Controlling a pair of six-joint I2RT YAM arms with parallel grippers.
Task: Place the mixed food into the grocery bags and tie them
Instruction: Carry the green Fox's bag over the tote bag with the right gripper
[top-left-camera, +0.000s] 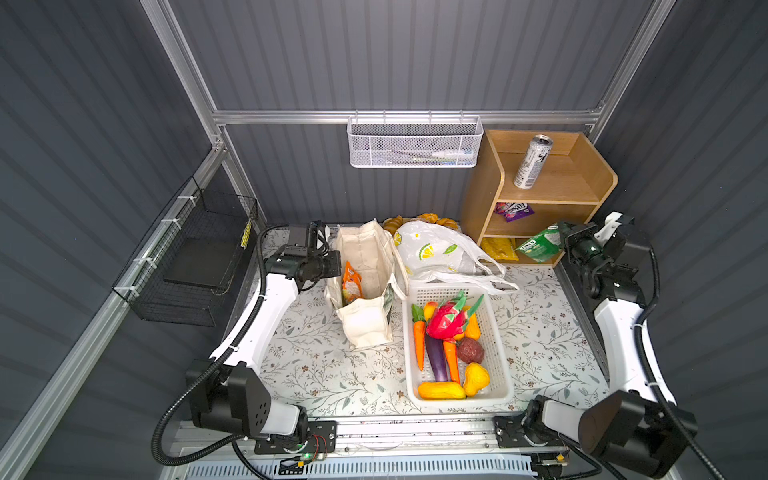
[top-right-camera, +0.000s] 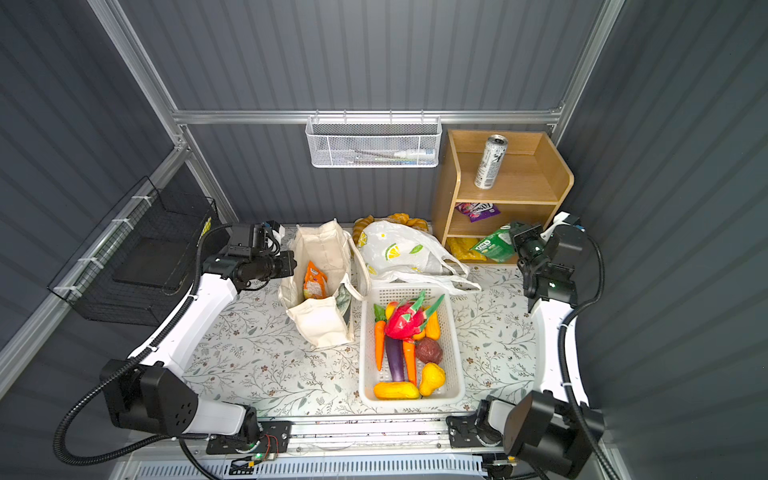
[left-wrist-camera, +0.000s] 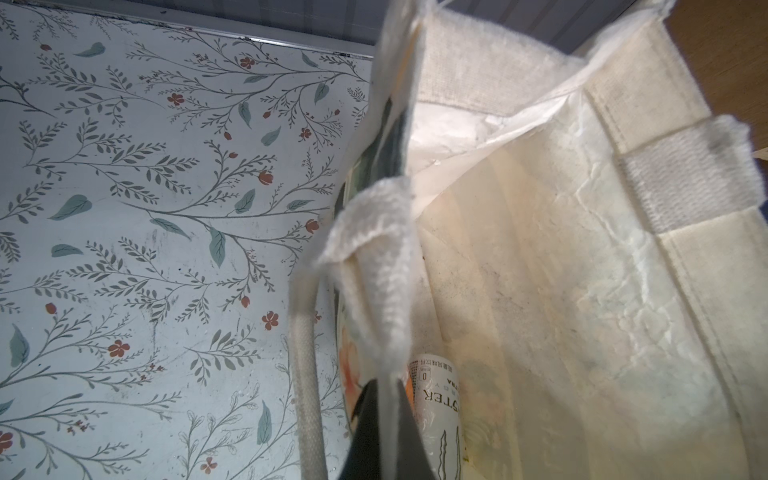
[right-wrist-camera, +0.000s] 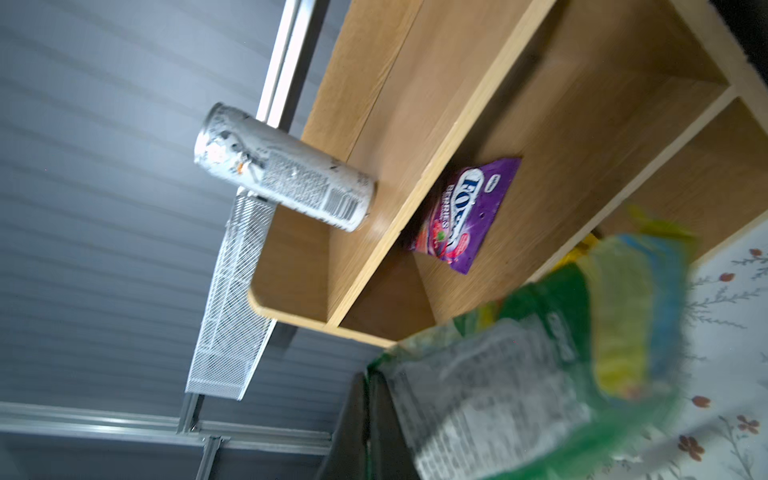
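Your left fingers (left-wrist-camera: 365, 440) pinch the canvas tote (top-left-camera: 365, 328) rim open; right fingers (right-wrist-camera: 353, 432) clamp the green packet (top-left-camera: 540, 245) for loading.

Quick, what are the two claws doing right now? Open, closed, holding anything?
Left gripper: closed, pinching the top edge of the canvas tote.
Right gripper: closed, holding the green candy packet.

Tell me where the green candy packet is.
The green candy packet is on the right in both top views, held in the right gripper before the lowest compartment of the wooden shelf, beside a yellow packet.
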